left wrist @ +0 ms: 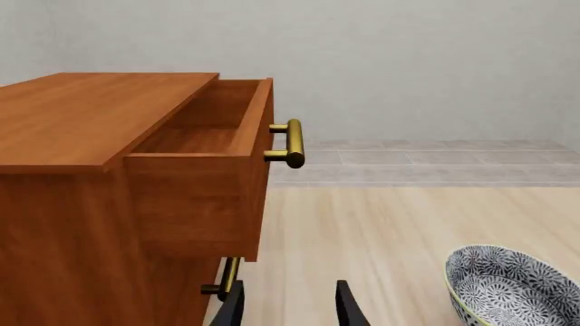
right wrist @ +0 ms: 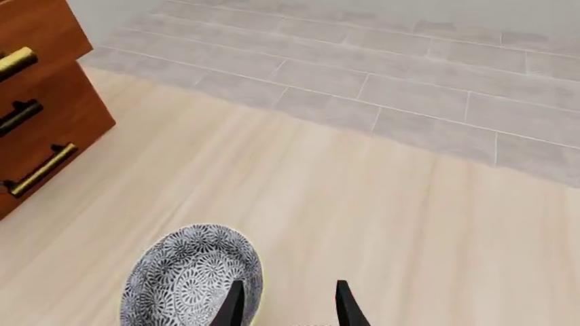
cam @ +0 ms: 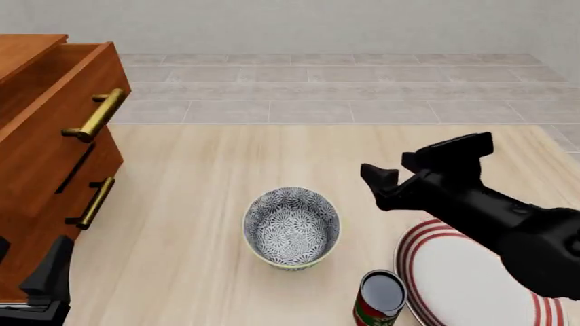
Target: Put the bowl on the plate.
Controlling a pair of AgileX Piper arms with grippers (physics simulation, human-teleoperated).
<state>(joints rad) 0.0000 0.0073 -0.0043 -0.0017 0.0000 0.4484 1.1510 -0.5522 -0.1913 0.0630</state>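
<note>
While the round, deep bowl with the grey-and-white floral inside and pale cream-green rim [cam: 291,227] stood upright on the pale wooden table [cam: 208,176], we had our right gripper [cam: 426,163] raised above the tabletop, to the right of the bowl and a little beyond it, touching nothing. Its black fingers [right wrist: 233,302] were spread apart with only bare table between them, and in the right wrist view one fingertip sat just at the bowl's rim, so we judged that we were lining up to take the bowl by its near wall. The large flat white plate with red rings around its rim [cam: 453,285] lay to the right of the bowl, near but apart, partly under our right arm; that closeness is why the right arm suited the carry. A small red can [cam: 378,299] stood between bowl and plate, just beside the plate's edge, and we thought it could be knocked in a low transfer. Our left gripper [left wrist: 288,305] hung parked beside the brown wooden drawer cabinet [cam: 45,136], its fingers parted and empty, the top drawer [left wrist: 208,136] standing open.
</note>
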